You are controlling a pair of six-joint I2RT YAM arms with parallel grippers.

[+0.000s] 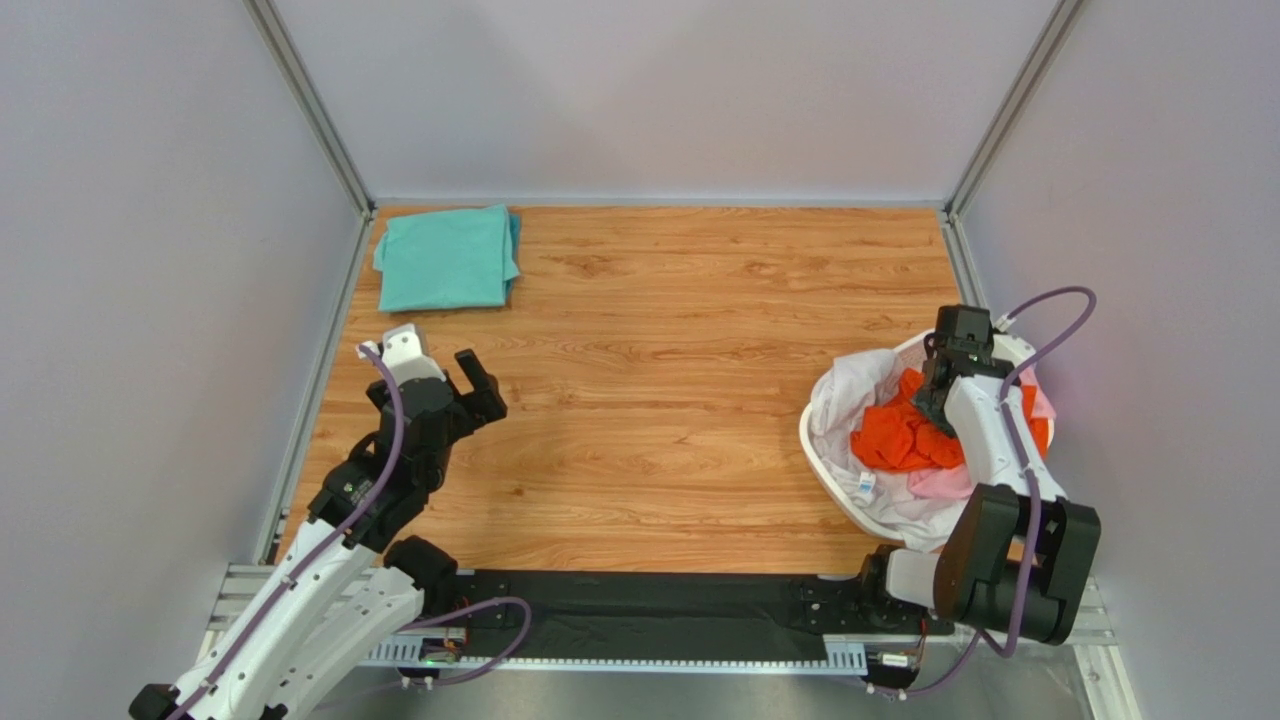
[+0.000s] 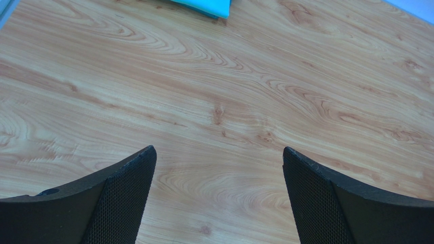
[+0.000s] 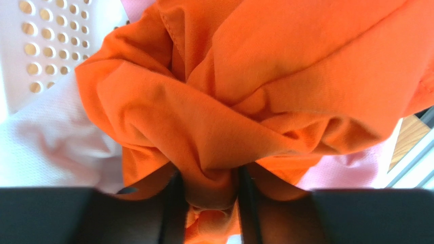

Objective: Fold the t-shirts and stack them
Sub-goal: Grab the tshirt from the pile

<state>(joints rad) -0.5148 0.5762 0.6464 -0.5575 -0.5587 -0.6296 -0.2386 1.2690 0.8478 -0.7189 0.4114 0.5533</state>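
A teal-green t-shirt (image 1: 445, 257) lies folded at the table's far left corner; its edge shows at the top of the left wrist view (image 2: 204, 6). An orange-red t-shirt (image 1: 899, 435) lies crumpled in the white basket (image 1: 830, 450) at the right, with white cloth (image 1: 872, 383) and pale pink cloth (image 1: 942, 483) around it. My right gripper (image 1: 935, 402) is down in the basket, shut on a bunch of the orange-red t-shirt (image 3: 214, 127). My left gripper (image 1: 458, 387) is open and empty above bare wood, near the left side.
The perforated basket wall (image 3: 46, 46) shows at the upper left of the right wrist view. Grey walls and metal rails (image 1: 323, 135) bound the wooden table (image 1: 676, 375). A black strip (image 1: 646, 608) runs along the near edge between the arm bases.
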